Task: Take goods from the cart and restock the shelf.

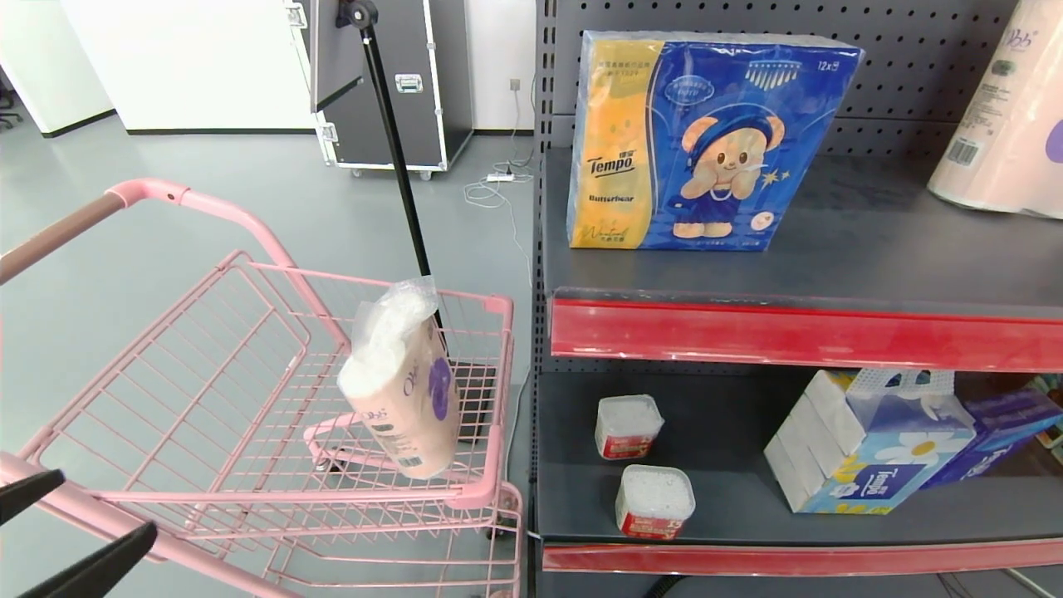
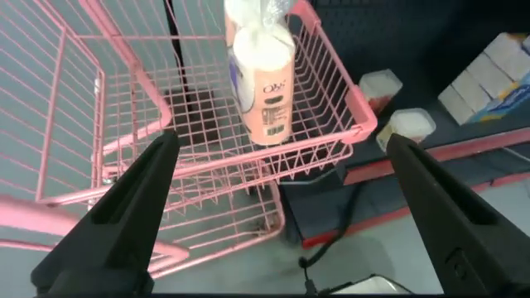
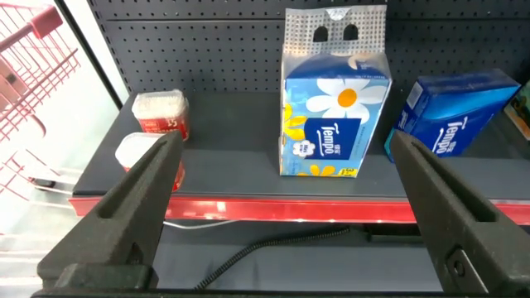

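Observation:
A pink wire cart (image 1: 496,390) stands left of the dark shelf unit (image 1: 872,249). One pack of white rolls in clear wrap with a purple print (image 1: 403,390) leans upright in the cart's corner nearest the shelf. My left gripper (image 1: 108,501) is open, low at the cart's near rim, well short of the pack. In the left wrist view the open left gripper (image 2: 277,207) frames the cart (image 2: 331,70) and the pack (image 2: 263,79) ahead. My right gripper (image 3: 281,215) is open and empty, facing the lower shelf (image 3: 232,141) from in front of its red edge strip (image 3: 273,209).
The upper shelf holds a large blue and yellow tissue pack (image 1: 706,141) and a pink roll pack (image 1: 1005,108). On the lower shelf are two white tubs (image 1: 629,426) (image 1: 654,501), a flower-print tissue pack (image 1: 872,440) and a dark blue pack (image 1: 988,432). A black pole (image 1: 399,149) rises behind the cart.

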Available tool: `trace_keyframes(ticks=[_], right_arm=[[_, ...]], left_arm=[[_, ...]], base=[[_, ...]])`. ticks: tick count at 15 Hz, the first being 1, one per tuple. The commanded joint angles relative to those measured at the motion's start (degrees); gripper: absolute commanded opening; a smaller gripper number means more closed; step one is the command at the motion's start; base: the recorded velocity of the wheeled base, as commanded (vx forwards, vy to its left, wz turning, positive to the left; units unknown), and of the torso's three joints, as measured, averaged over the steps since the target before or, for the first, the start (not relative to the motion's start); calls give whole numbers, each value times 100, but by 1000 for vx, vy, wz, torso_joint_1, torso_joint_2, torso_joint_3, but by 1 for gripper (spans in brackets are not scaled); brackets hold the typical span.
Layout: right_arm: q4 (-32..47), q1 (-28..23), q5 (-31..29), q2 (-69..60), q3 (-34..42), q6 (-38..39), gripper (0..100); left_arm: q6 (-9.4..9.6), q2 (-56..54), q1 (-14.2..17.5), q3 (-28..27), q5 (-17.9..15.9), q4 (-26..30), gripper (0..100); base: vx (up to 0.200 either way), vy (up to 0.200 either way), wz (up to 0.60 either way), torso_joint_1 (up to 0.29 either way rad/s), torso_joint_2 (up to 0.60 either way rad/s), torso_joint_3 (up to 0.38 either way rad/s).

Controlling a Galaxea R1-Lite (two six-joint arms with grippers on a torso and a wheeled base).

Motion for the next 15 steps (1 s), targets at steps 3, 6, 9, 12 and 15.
trace_keyframes(ticks=[3, 6, 9, 12, 15], right_arm=[[-1, 6, 1, 2, 1, 1, 100], [-1, 6, 1, 2, 1, 1, 100], [-1, 6, 1, 2, 1, 1, 100], [-1, 6, 1, 2, 1, 1, 100], [-1, 6, 1, 2, 1, 1, 100]], left_arm=[[181, 2415, -505, 63, 9, -921, 100], [471, 3091, -971, 124, 44, -1211, 100], [453, 4287, -1156, 186, 282, -2468, 100], [436, 4550, -1165, 335, 299, -2881, 100], [436, 4752, -1226, 195, 335, -3022, 100]], base=[[0, 0, 0, 0, 0, 0], [0, 0, 0, 0, 0, 0], [0, 0, 0, 0, 0, 0], [0, 0, 0, 0, 0, 0], [0, 0, 0, 0, 0, 0]])
